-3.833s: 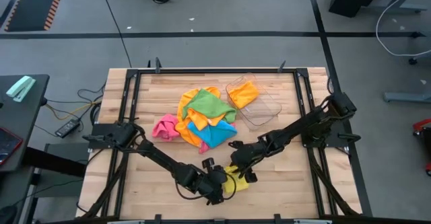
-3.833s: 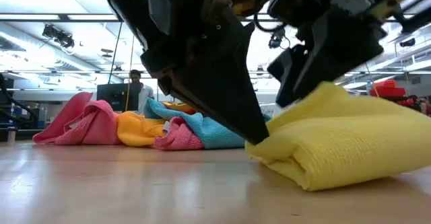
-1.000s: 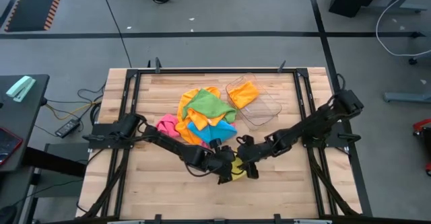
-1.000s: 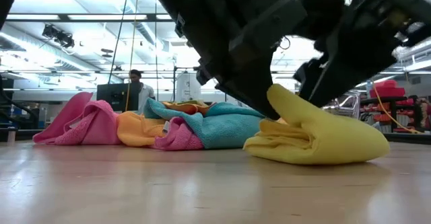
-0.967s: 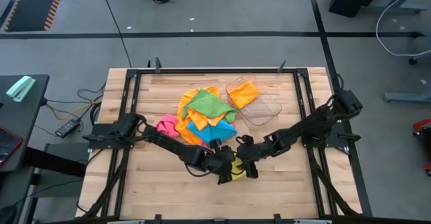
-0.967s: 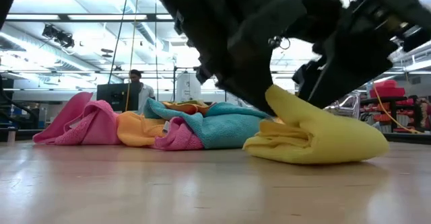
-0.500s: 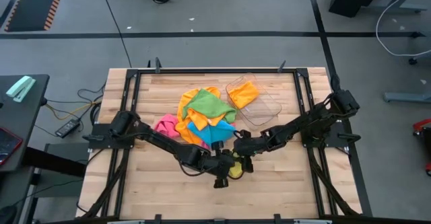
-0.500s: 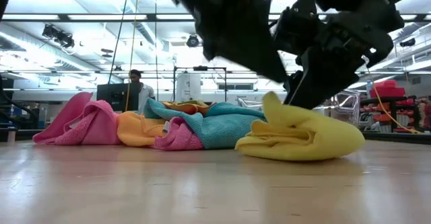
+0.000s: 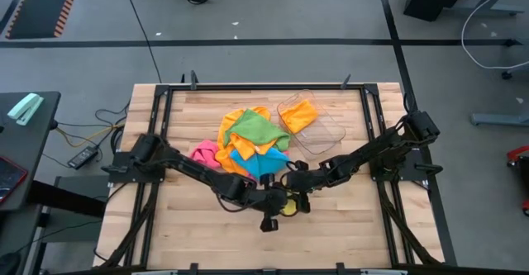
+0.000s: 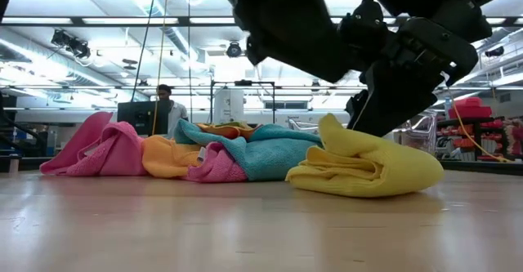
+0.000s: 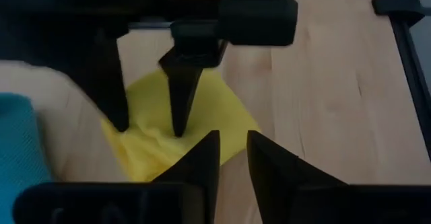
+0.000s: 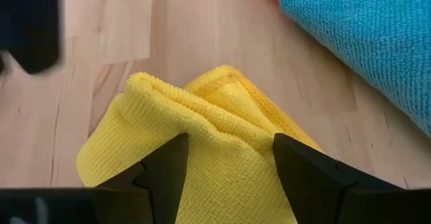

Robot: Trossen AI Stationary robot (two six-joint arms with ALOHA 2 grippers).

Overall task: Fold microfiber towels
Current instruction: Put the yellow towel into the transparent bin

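Yellow towel [image 9: 287, 206], folded into a thick bundle, lies on the counter [image 9: 347, 225] at lower centre of the high view, just below the loose heap of coloured towels [image 9: 248, 147]. Both grippers meet over it: the left gripper [image 11: 231, 158] comes from the picture's left, the right gripper [image 12: 227, 162] from the right, and the right is clearly nearer. The bundle's long axis seems to run roughly across the low view, folded edge raised toward the pile. The right jaws stand spread, straddling the towel's raised fold without visibly clamping it. The left jaws show a narrow gap well above the cloth, holding nothing.
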